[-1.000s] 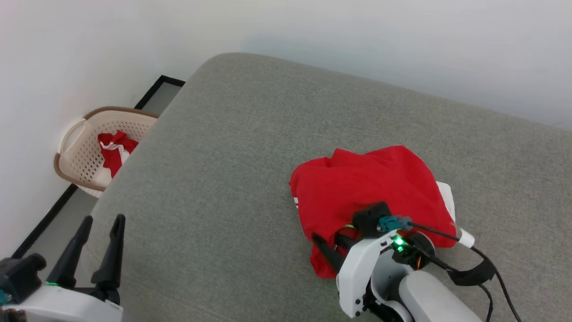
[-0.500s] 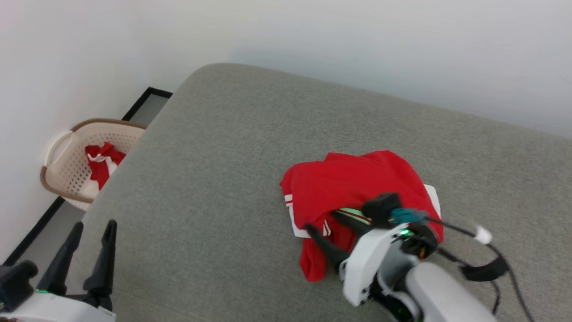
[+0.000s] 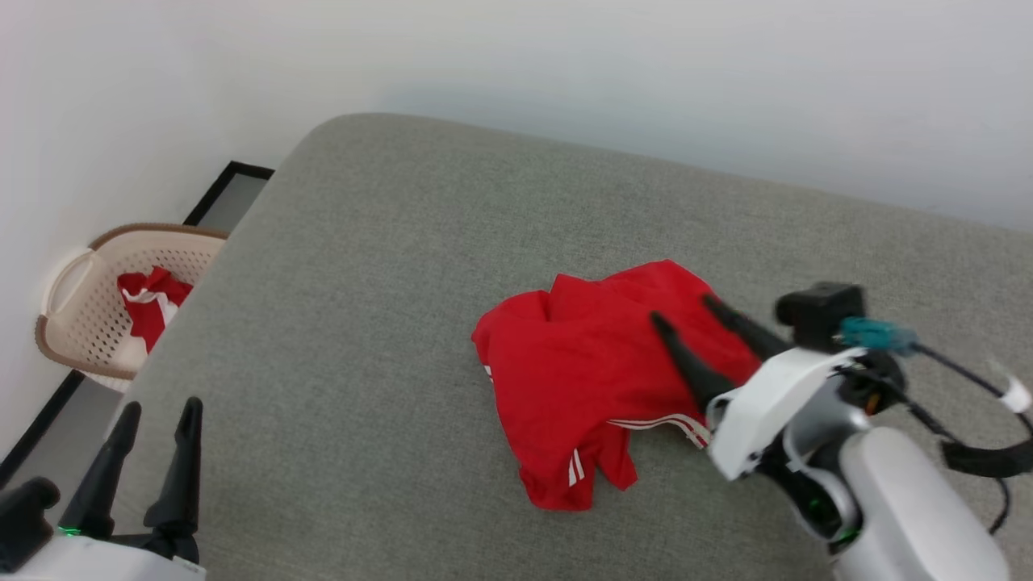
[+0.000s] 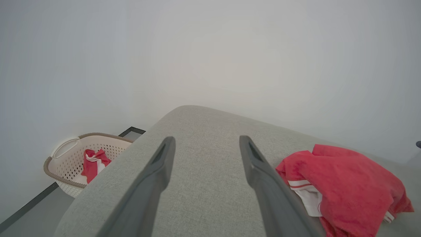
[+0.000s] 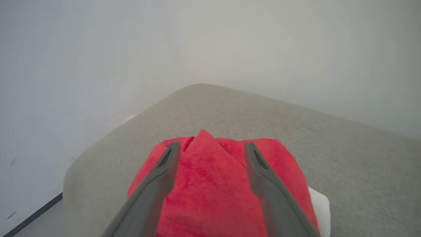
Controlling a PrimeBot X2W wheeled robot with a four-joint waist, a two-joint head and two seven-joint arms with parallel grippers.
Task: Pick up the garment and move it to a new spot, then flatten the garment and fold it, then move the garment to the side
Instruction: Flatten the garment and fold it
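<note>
Garment (image 3: 581, 379): I see it crumpled on the grey cushion (image 3: 387, 266), well in from its left edge and rounded far corner.
Right gripper (image 3: 682, 310): fingers spread, over the garment, gripping nothing.
Left gripper (image 3: 161, 403): spread, empty, by the cushion's left edge.

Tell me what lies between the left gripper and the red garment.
Bare grey fabric surface lies between the left gripper and the garment; the head view shows it.
</note>
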